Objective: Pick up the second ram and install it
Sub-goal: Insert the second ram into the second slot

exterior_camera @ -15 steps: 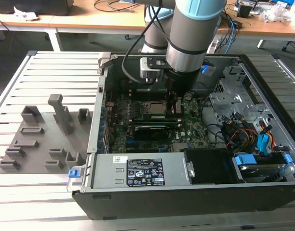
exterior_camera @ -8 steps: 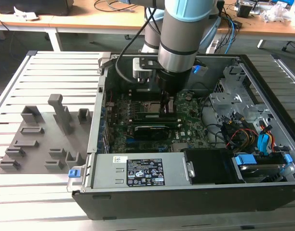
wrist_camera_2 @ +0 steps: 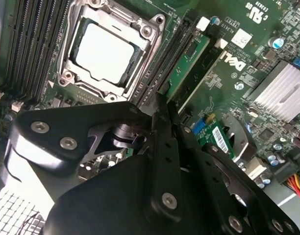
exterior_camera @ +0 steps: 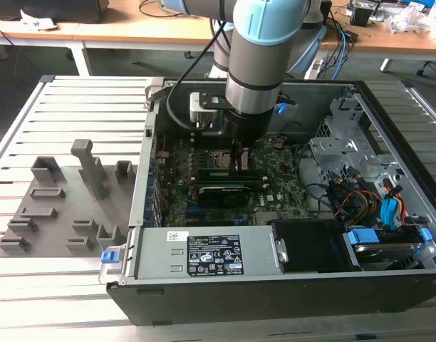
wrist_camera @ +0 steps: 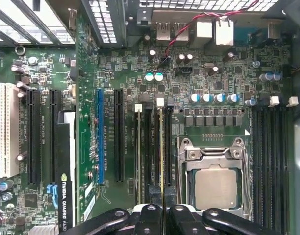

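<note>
Even, bright overhead light fills the exterior view, with the ridged desk [exterior_camera: 61,100] pale and nearly washed out, while the inside of the computer case [exterior_camera: 389,285] sits darker under the arm's shadow. In the second wrist view the CPU lid [wrist_camera_2: 105,53] glares white, and the black hand [wrist_camera_2: 162,147] in the lower half is sharp, in focus. In the first wrist view the motherboard [wrist_camera: 189,73] is sharp and evenly lit.

An open computer case [exterior_camera: 289,285] was seen lying on a slatted worktop [exterior_camera: 61,285]. The robot arm [exterior_camera: 264,57] was lowered into it, with the hand [exterior_camera: 237,162] positioned over the green motherboard [exterior_camera: 275,178]. A grey plastic holder tray [exterior_camera: 61,206] was set at the exterior view's left of the case.
</note>
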Controlling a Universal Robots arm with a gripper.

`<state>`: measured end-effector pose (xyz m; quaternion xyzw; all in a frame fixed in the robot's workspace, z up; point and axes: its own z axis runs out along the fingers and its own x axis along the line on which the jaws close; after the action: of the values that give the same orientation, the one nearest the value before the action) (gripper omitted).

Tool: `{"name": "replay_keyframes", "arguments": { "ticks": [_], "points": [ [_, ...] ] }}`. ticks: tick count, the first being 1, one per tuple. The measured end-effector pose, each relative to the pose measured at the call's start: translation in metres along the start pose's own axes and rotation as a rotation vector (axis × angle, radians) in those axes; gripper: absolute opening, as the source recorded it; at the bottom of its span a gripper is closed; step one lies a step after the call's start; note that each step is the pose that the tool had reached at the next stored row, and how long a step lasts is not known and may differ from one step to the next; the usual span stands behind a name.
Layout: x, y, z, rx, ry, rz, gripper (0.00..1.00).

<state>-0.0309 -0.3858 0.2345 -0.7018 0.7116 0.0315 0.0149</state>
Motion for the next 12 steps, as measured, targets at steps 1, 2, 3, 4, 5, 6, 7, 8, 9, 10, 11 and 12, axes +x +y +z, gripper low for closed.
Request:
{"name": "replay_keyframes", "arguments": {
  "ticks": [1,2,3,4,5,6,7,8,9,10,11,12],
  "points": [
    [0.0001,0.0000,0.0014,0.0000,0.0000,0.000,0.13],
    [0.0002,0.0001,0.0019,-0.0001,0.0002,0.000,0.13],
    [0.0002,0.0001,0.0020,-0.0002,0.0003,0.000,0.13],
    [0.0002,0.0000,0.0024,0.0000,-0.0001,0.000,0.13],
    [0.0002,0.0000,0.0038,0.0000,-0.0001,0.000,0.13],
    [0.0003,0.0000,0.0048,-0.0001,0.0000,0.000,0.13],
    [0.0004,0.0000,0.0050,-0.0001,0.0002,0.000,0.13],
    [0.0004,0.0000,0.0052,-0.0001,0.0001,0.000,0.13],
    [0.0004,-0.0001,0.0054,0.0000,0.0000,0.000,0.13],
    [0.0004,-0.0001,0.0060,0.0000,-0.0004,0.000,0.13],
    [0.0005,-0.0001,0.0074,-0.0002,0.0001,0.000,0.13],
    [0.0006,-0.0001,0.0083,-0.0001,0.0003,0.000,0.13]
  ]
}}
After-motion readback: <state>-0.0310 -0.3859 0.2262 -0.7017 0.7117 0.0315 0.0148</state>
